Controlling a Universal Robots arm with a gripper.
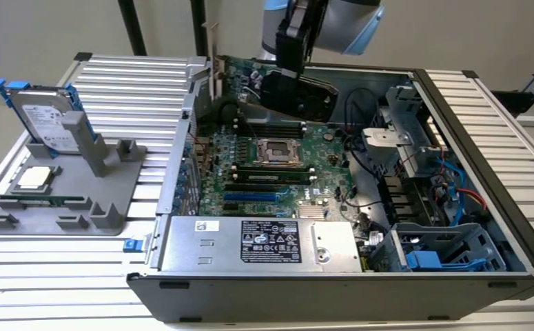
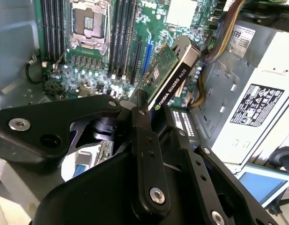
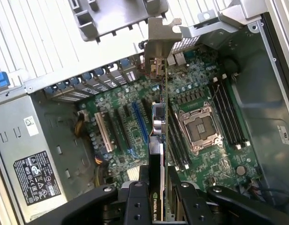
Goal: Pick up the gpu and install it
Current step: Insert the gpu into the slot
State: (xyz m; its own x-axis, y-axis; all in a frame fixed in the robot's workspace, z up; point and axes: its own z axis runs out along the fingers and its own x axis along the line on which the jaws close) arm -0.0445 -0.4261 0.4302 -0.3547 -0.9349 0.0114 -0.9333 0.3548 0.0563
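Exterior view: shows the gripper (image 1: 290, 61) clamped on the gpu (image 1: 302, 95), with the card tilted, its black cooler facing near, held above the far part of the motherboard (image 1: 276, 183) inside the open computer case (image 1: 340, 303). Places the power supply (image 1: 258, 243) along the case's near wall. At the exterior view's left, outside the case, shows a grey stand (image 1: 110, 162) on the table (image 1: 65, 283), bearing an upright hard drive (image 1: 44, 116) and a flat-lying CPU chip (image 1: 32, 178).

Second wrist view: shows black fingers (image 2: 145, 140) pressed against both faces of the gpu (image 2: 170, 77), green board on one face and black cooler on the other, over the motherboard between the CPU socket (image 2: 90, 23) and the power supply.

First wrist view: shows the gpu edge-on, gripped at one end, with its silver bracket (image 3: 160, 33) at the other end just beside the case wall. Sets it between the CPU socket and a blue slot (image 3: 140, 121). Cannot tell whether the card's edge touches the board.
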